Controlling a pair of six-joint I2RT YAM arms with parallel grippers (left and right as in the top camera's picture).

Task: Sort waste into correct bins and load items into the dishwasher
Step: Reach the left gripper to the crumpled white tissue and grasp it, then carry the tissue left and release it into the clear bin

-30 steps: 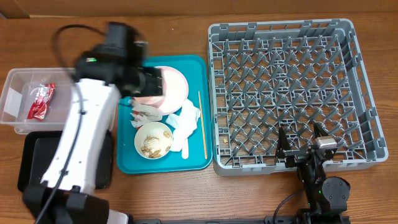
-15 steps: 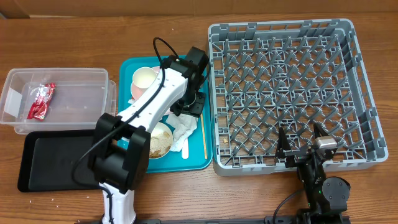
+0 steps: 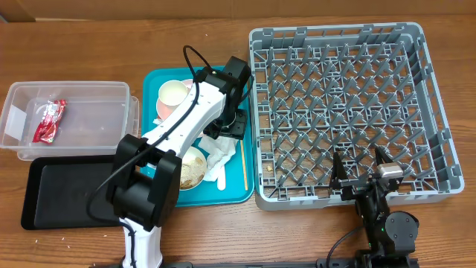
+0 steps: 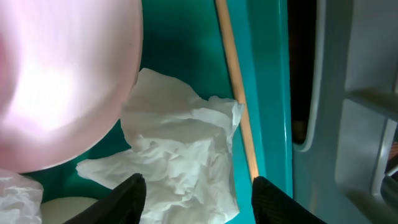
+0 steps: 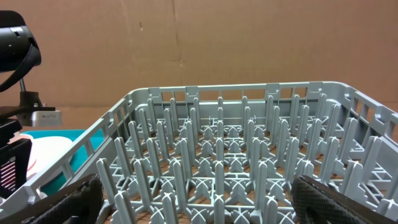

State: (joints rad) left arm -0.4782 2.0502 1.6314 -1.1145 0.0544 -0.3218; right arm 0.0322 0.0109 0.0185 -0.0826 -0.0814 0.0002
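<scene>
My left gripper (image 3: 227, 132) hangs low over the right side of the teal tray, open, its fingers (image 4: 127, 200) straddling a crumpled white napkin (image 4: 180, 155) (image 3: 222, 152). The thin wooden chopstick (image 4: 236, 87) (image 3: 244, 160) lies just right of the napkin, along the tray's edge. Left of it sits the pink plate (image 4: 62, 81), partly under my arm in the overhead view. Further items are a bowl with food bits (image 3: 190, 170) and a white cup (image 3: 172, 93). The red wrapper (image 3: 49, 120) lies in the clear tub (image 3: 104, 97). My right gripper (image 3: 357, 160) (image 5: 199, 205) stands open at the grey rack's (image 3: 349, 45) front edge.
The black tray (image 3: 67, 190) lies in front of the clear tub at the left. The teal tray (image 3: 152, 195) (image 4: 180, 37) sits close against the rack's left wall (image 4: 360, 124). Bare wooden table runs along the front.
My left arm swung from the tray's left side across to its right side beside the rack, down over the napkin, then held still. The right arm has not moved.
</scene>
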